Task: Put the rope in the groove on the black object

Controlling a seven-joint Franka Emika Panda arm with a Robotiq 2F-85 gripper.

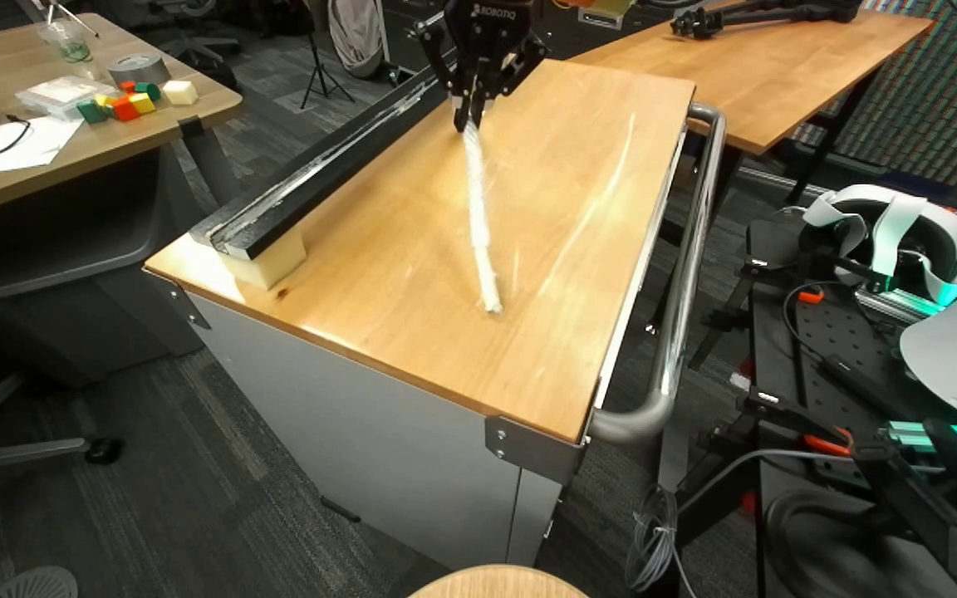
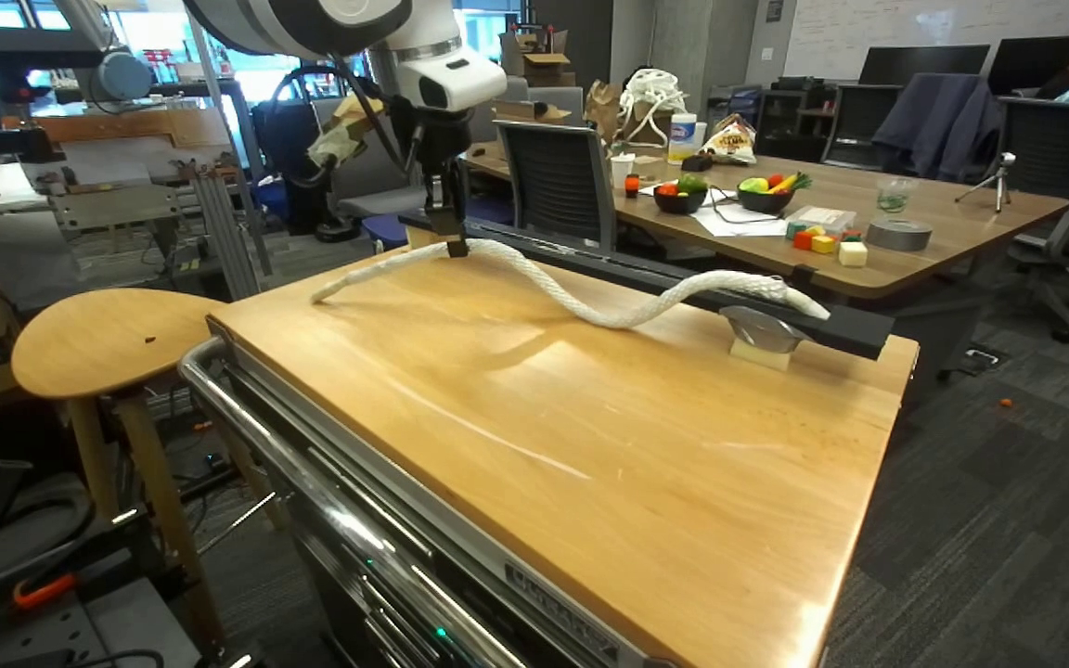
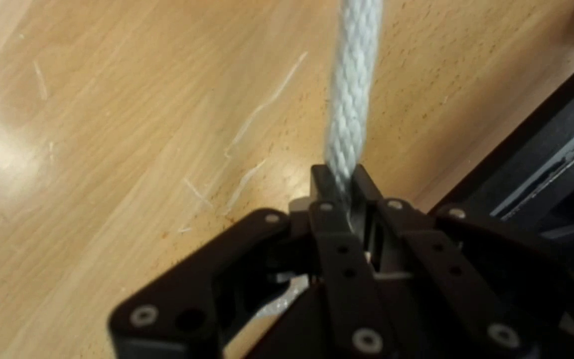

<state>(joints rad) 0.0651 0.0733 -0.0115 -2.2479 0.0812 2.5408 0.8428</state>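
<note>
Pinched in the narrowed claw [image 1: 468,123], the white rope [image 2: 611,319] waves lengthwise beside the black rail [image 2: 855,331], one tip slanting down on the side of the counter [image 2: 646,482] by the stool [image 2: 117,339], the other lying on the rail's opposite end. "ROBOTIQ" is legible on the claw's body; a label [image 2: 560,612] on the counter's edge starts "ULTRA", its last letters blurred. I cannot tell whether that second tip sits in the groove [image 1: 312,170], and the wrist view crops the rope at its top.
</note>
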